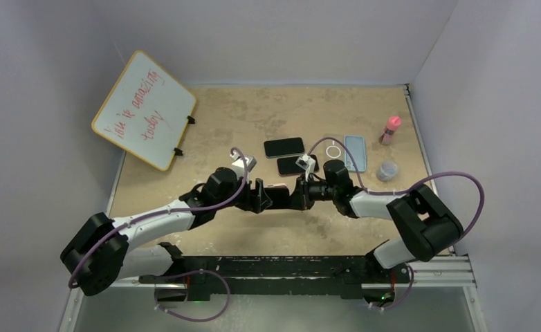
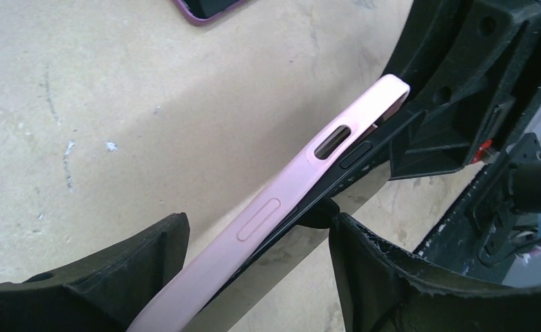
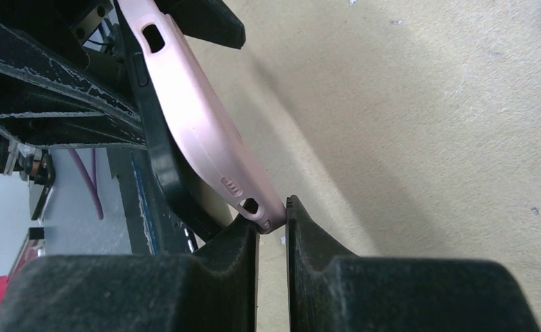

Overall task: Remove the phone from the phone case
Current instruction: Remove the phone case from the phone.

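A pink phone case (image 2: 268, 207) with a black phone (image 2: 364, 146) in it hangs edge-on above the table between my two arms. At one end the phone's dark edge (image 3: 158, 155) has come away from the pink case (image 3: 198, 131). My right gripper (image 3: 273, 223) is shut on the case's bottom corner. My left gripper (image 2: 257, 259) is open, its fingers (image 2: 150, 266) on either side of the case with gaps showing. In the top view the left gripper (image 1: 266, 196) and the right gripper (image 1: 294, 197) meet at mid-table.
Behind the grippers lie two dark phones (image 1: 283, 147) (image 1: 292, 166), a clear case (image 1: 333, 151) and a blue case (image 1: 355, 152). A pink bottle (image 1: 391, 129) and a small jar (image 1: 388, 170) stand at the right. A whiteboard (image 1: 144, 109) leans at the back left.
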`<state>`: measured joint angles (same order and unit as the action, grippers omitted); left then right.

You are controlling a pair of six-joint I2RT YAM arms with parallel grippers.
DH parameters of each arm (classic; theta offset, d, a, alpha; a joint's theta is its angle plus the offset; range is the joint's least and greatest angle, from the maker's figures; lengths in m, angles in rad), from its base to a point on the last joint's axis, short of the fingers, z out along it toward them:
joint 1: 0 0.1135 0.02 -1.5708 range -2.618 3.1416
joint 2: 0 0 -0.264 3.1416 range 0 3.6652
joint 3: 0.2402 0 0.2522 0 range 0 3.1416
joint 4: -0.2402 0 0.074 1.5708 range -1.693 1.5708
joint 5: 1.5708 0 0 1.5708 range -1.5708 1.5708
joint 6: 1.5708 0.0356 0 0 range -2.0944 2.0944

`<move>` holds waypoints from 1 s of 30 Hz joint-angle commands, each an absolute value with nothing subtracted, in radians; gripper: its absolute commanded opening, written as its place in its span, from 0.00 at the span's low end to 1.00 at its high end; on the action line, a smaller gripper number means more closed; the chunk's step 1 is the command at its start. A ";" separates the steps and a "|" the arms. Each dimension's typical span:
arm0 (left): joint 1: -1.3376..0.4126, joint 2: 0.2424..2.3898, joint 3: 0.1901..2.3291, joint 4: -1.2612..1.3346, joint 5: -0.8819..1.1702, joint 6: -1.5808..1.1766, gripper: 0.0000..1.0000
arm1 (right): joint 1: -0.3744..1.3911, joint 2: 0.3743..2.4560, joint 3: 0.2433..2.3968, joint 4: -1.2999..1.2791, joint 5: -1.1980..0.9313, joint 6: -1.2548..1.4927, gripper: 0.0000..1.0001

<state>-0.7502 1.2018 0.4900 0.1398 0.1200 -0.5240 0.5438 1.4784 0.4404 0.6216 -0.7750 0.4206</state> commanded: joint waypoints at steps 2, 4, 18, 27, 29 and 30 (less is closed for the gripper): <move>-0.695 1.250 0.466 -0.074 -0.344 -0.563 0.76 | 0.567 1.470 0.500 0.640 -0.914 0.422 0.00; -0.670 1.264 0.453 -0.049 -0.320 -0.557 0.77 | 0.566 1.482 0.501 0.634 -0.925 0.414 0.00; -0.545 1.383 0.443 0.108 -0.083 -0.505 0.80 | 0.565 1.563 0.509 0.588 -0.936 0.353 0.00; -0.546 1.424 0.437 0.130 0.050 -0.490 0.77 | 0.564 1.505 0.513 0.608 -0.750 0.409 0.33; -0.546 1.429 0.434 0.133 0.060 -0.496 0.77 | 0.564 1.497 0.516 0.627 -0.700 0.450 0.45; -0.545 1.429 0.434 0.133 0.062 -0.501 0.77 | 0.564 1.496 0.520 0.638 -0.680 0.469 0.48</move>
